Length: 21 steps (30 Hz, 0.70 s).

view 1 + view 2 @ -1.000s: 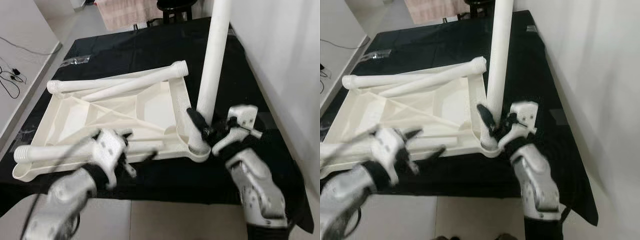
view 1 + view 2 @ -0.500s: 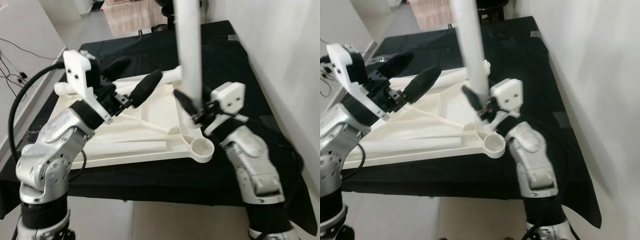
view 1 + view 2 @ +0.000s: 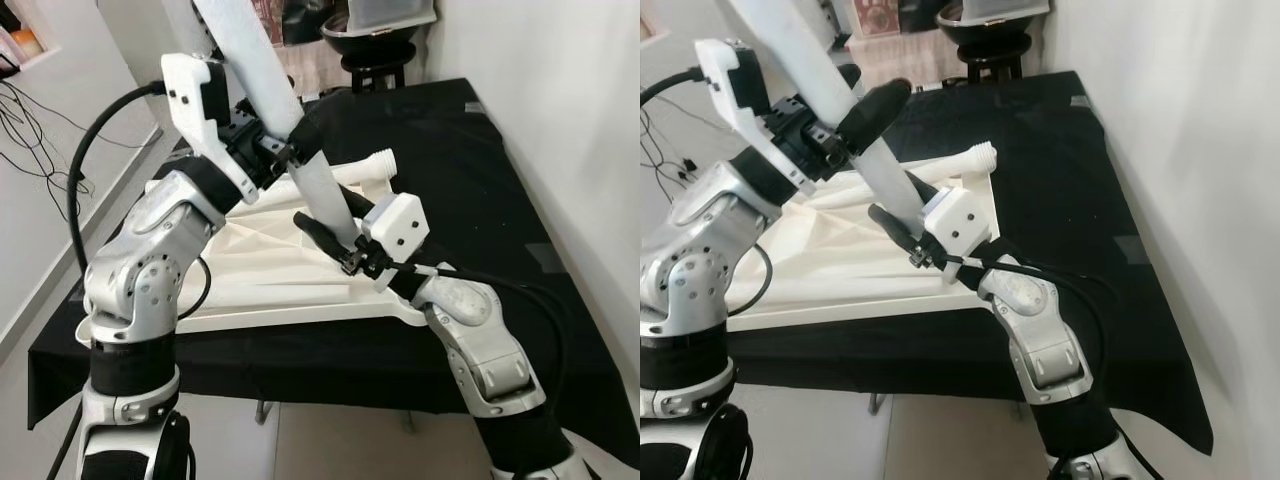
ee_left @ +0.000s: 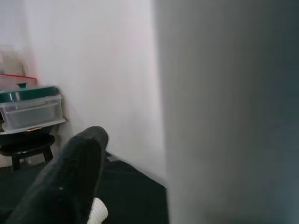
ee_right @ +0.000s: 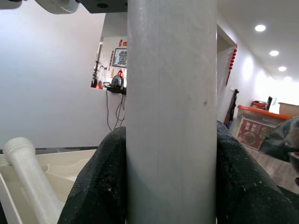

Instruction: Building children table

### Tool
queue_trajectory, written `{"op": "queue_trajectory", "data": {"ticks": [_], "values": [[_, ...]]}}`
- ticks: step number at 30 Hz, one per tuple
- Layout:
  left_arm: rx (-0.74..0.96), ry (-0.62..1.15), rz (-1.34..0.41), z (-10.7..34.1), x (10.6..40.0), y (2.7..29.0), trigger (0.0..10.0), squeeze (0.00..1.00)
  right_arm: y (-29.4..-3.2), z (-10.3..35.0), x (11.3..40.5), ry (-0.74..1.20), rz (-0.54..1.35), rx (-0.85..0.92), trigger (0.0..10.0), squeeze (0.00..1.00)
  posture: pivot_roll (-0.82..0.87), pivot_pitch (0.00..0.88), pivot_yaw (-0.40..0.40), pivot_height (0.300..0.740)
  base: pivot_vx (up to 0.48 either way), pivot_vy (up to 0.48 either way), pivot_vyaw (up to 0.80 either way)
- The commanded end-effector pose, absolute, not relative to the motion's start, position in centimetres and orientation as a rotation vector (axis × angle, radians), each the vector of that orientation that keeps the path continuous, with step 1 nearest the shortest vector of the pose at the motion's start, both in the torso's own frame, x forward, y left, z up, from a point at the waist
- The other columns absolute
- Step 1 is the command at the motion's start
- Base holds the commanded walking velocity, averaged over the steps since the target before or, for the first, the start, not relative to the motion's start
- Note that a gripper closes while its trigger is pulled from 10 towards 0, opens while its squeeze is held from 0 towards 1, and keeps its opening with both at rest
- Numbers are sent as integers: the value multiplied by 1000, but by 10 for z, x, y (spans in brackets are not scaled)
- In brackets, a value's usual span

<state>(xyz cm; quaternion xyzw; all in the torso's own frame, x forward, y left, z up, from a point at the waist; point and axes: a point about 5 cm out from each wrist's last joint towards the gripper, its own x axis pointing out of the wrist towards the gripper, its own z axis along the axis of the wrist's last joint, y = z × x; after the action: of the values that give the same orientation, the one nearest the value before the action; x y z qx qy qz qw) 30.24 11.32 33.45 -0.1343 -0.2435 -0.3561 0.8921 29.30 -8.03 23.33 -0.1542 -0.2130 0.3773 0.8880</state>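
Note:
A white table leg (image 3: 262,80) is held up in the air, tilted with its top toward my left. My right gripper (image 3: 338,232) is shut on its lower end, and both black fingers (image 5: 107,182) press its sides. My left gripper (image 3: 292,140) straddles the leg higher up. Its visible finger (image 4: 70,182) stands apart from the leg (image 4: 224,116), so it is open. Below, the white table top (image 3: 260,295) lies upside down on the black-covered table (image 3: 450,150). A second leg with a threaded end (image 3: 375,165) lies along the top's far edge.
A white wall runs close along the right side of the black table. A dark stool with a bowl and a clear box (image 3: 378,30) stands behind it. Cables (image 3: 30,100) trail down a wall to the left.
The leg has come up out of the top's near corner socket and tilted left. My left arm rose from the front edge to the leg. The camera view has shifted too.

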Motion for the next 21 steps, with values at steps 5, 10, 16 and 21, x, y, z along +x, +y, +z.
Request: {"op": "queue_trajectory", "data": {"ticks": [5, 10, 16, 21], "values": [[-348, -562, -790, 348, 300, 107, 0, 0, -58, 218, 292, -405, 869, -425, 10000, 0, -40, 0, 121, 740, 0, 0, 0], [-349, -548, -836, 343, 297, 102, 0, 0, -63, 212, 300, -363, 819, -453, 10000, 0, -36, 0, 116, 740, 0, 0, 0], [-329, -516, -938, 333, 293, 95, 0, 0, -66, 207, 312, -292, 769, -474, 10000, 0, -38, 0, 109, 740, 0, 0, 0], [-307, -497, -1029, 328, 289, 90, 0, 0, -63, 208, 315, -243, 815, -431, 10000, 1000, -43, 0, 110, 740, 0, 0, 0]]}}
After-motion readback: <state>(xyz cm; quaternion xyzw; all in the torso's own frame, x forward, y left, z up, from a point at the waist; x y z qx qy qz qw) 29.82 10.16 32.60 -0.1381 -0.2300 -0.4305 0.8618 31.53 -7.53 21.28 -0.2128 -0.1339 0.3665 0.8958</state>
